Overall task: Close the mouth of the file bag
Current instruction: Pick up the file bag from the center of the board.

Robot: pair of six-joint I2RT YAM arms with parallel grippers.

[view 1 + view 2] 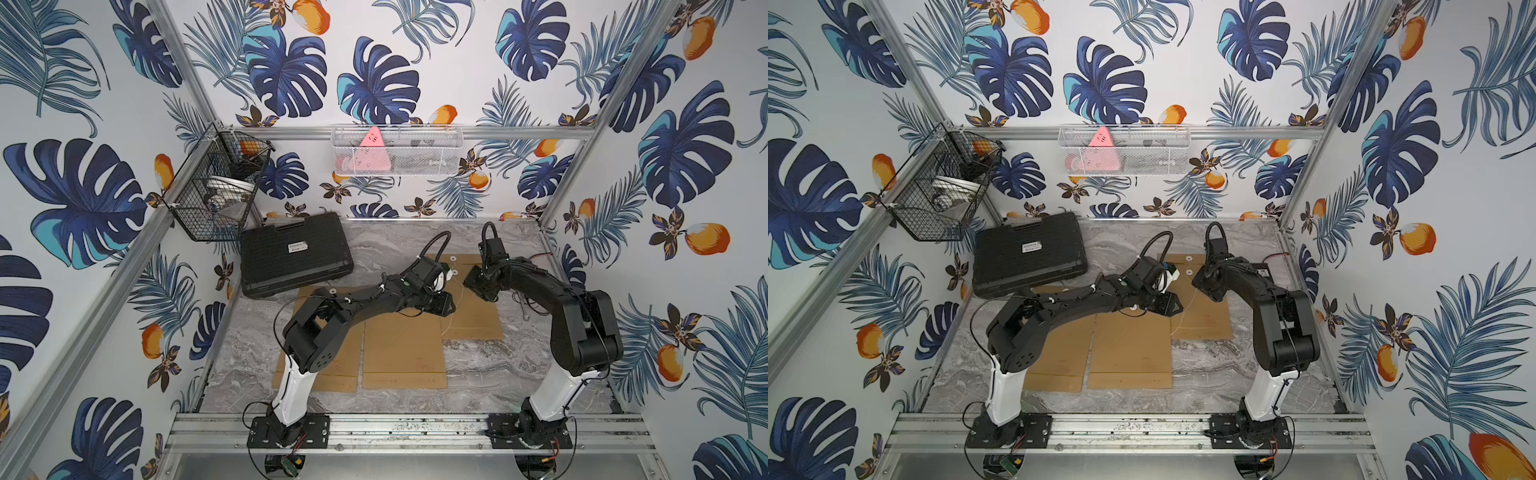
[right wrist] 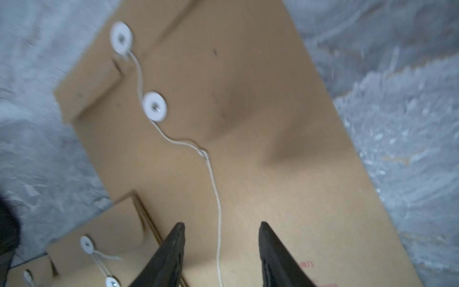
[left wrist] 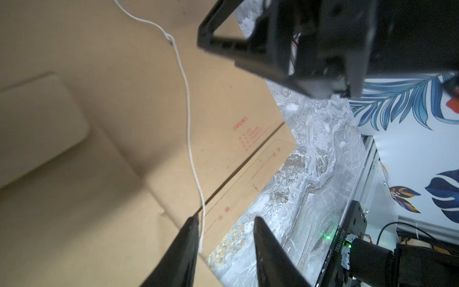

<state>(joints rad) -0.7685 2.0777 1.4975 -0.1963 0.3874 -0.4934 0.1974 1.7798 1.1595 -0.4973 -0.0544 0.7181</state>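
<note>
File bag (image 1: 478,320) on table (image 1: 498,374), right of centre | string (image 2: 214,191) trails loose past disc (image 2: 155,106) | left gripper (image 3: 226,221), right gripper (image 2: 221,225): jaws apart, empty | risk: thin string slips any pinch.

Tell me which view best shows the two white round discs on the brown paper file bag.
Right wrist view: both white round discs sit large on the brown paper file bag, thin white string passing them. Both top views show only tiny specks; the left wrist view shows string, no discs.
</note>
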